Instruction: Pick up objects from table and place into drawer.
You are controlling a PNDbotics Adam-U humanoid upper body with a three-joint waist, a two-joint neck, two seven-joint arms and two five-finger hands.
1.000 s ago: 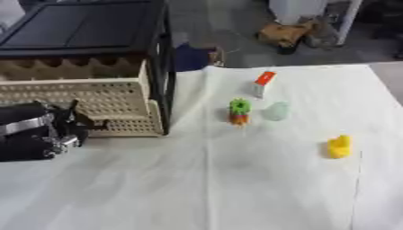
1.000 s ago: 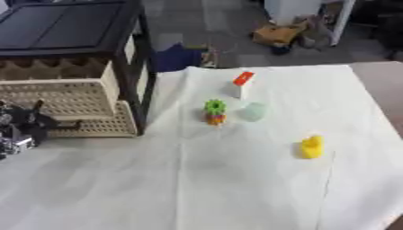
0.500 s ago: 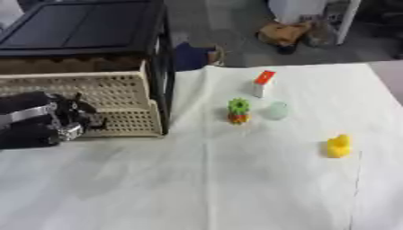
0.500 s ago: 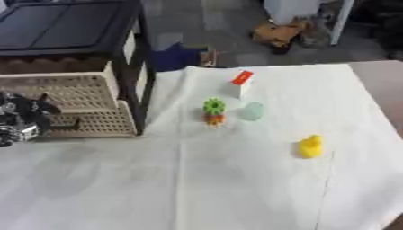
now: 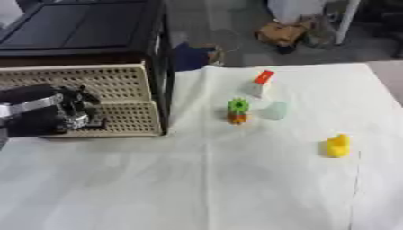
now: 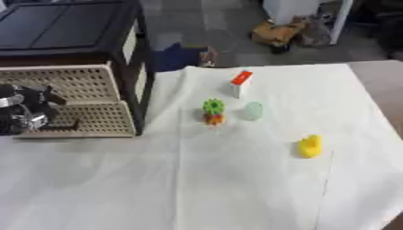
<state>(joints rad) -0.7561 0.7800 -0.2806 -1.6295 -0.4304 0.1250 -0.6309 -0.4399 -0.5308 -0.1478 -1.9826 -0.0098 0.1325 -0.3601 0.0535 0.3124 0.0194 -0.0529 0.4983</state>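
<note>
Though small, a bright yellow duck (image 5: 338, 145).

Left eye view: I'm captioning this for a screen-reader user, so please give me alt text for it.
The robot's left hand is at the front of a beige perforated drawer in a black cabinet at the left of a white-covered table. Four small things lie to the right: a red-and-white piece, a green-and-orange toy, a pale translucent object, a yellow toy.

On the tabletop (image 5: 236, 188): one yellow duck toy (image 5: 338, 145); one green-and-orange toy (image 5: 238, 110); one pale translucent round piece (image 5: 275, 110); one white block with a red top (image 5: 260, 82); two beige perforated drawers (image 5: 118, 104); one black cabinet (image 5: 87, 27).
</note>
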